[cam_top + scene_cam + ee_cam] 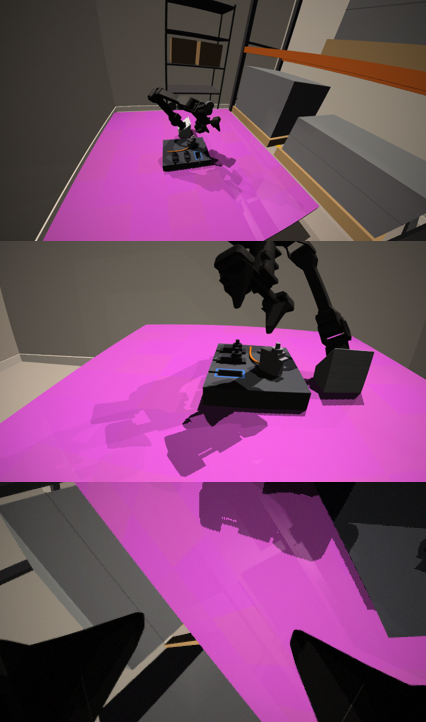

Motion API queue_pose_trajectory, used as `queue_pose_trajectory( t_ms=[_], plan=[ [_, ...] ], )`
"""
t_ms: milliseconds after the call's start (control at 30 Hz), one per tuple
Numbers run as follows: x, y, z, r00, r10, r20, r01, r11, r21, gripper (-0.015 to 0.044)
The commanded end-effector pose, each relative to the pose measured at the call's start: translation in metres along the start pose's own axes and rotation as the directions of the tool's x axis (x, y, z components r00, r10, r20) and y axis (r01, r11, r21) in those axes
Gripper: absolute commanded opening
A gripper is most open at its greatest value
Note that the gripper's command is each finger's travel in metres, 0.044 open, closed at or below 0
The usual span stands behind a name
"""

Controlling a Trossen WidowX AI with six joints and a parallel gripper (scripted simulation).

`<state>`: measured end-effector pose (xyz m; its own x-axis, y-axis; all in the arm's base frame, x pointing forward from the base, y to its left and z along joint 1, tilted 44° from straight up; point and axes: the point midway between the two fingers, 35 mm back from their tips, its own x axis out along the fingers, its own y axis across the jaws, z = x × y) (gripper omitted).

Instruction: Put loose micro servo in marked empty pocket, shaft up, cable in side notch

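The micro servo [270,361] is a small dark grey block standing loose on the far right part of the deck [269,390], tilted a little, its pale output shaft [278,346] pointing up. Its orange cable [253,355] curves away to the left across the deck. The marked pocket [229,372], a dark slot outlined in blue, lies near the deck's left edge, just left of the servo, with nothing in it.
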<state>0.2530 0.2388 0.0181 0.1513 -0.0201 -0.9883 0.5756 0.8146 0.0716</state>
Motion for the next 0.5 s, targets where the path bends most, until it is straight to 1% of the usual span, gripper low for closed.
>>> queue_pose_trajectory(
  t_ms=[0, 233, 467],
  plan=[
    [0.000, -0.025, 0.006, 0.991, -0.117, 0.062, 0.115, 0.993, 0.034, 0.0440],
    [-0.009, -0.067, 0.020, 0.933, -0.313, 0.175, 0.301, 0.949, 0.091, 0.0440],
    [-0.028, -0.103, 0.037, 0.829, -0.475, 0.296, 0.454, 0.880, 0.141, 0.0440]
  ],
)
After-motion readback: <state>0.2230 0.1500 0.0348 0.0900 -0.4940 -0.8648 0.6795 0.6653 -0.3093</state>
